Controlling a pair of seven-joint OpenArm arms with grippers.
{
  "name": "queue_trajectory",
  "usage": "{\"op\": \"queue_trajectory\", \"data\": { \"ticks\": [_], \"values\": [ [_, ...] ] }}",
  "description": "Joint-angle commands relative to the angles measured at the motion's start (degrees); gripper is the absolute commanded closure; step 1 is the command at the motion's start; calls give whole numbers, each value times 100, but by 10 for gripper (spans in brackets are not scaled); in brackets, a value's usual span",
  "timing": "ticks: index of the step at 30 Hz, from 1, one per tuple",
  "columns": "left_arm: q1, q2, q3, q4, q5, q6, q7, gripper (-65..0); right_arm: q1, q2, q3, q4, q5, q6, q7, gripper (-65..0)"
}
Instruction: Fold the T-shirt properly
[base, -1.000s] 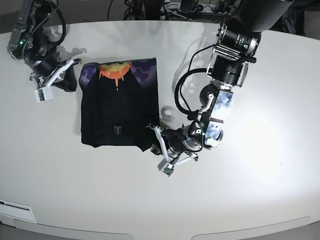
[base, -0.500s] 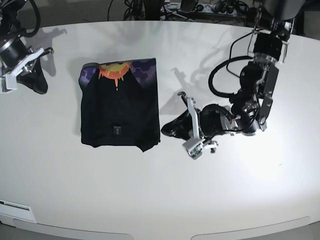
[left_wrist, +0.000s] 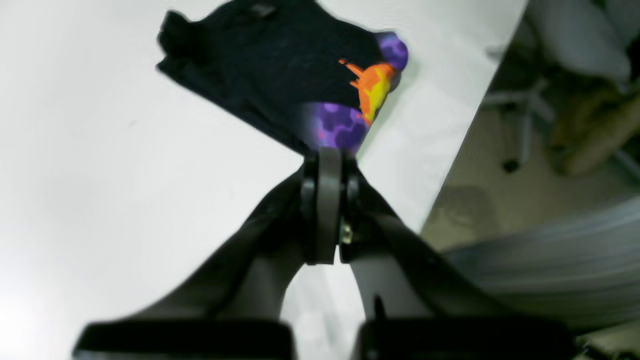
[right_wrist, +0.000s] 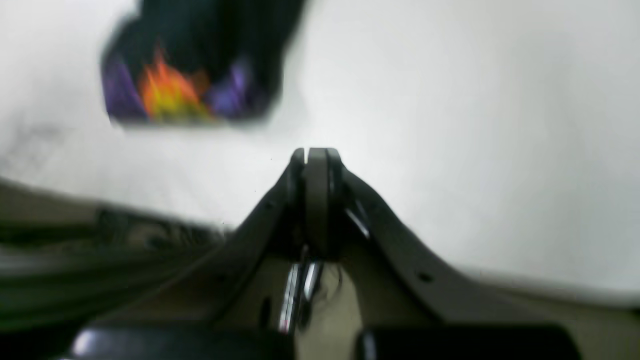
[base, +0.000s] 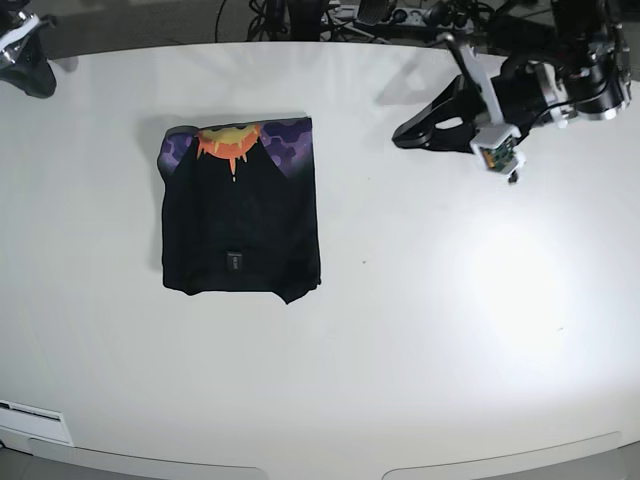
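While both jaws pressed together, empty: folded T-shirt (base: 240, 208), long axis front-to-back, sun print at far end.

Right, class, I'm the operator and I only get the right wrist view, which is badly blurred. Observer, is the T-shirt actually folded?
Observer: Yes. The base view shows the T-shirt as a compact rectangle on the table, with one corner poking out at its near right.
Operator: Anything on top that I can't make out?
Observer: A small label sits near the edge opposite the sun print.
Operator: And the other arm?
Observer: The left gripper is clear of the shirt, jaws shut with nothing between them.
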Motion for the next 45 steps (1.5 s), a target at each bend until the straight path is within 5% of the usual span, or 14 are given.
{"op": "queue_trajectory", "data": {
  "ticks": [1, 8, 15, 20, 30, 35, 41, 45],
  "values": [
    [284, -55, -249, 79, -210, -35, -72, 0, -116, 85, 50, 76, 178, 28, 20, 0],
    [2179, 166, -1373, 79, -586, 2, 323, 0, -931, 81, 48, 76, 178, 28, -173, 0],
    [3829, 579, -1495, 79, -251, -139, 640, 0, -1814, -149, -37, 31, 178, 28, -314, 0],
    [4291, 841, -1377, -232, -138, -139, 557, 0, -2105, -184, -970, -601, 85, 28, -9, 0],
    [3379, 671, -138, -4207, 1353, -139, -374, 0, -1445, 238, -3303, -2940, -2671, 28, 1784, 0],
    [2374, 595, 396, -6511, 2461, -139, -1502, 0, -844, 518, -4065, -4385, -3976, 28, 3010, 0],
    [1311, 466, 944, -8649, 4015, -139, -3915, 0, -142, 721, -4966, -6159, -6006, 28, 5261, 0],
    [645, 581, 1180, -9514, 5088, 422, -5497, 0, 588, 715, -5849, -7110, -7079, -1108, 6465, 0]
  ]
}}
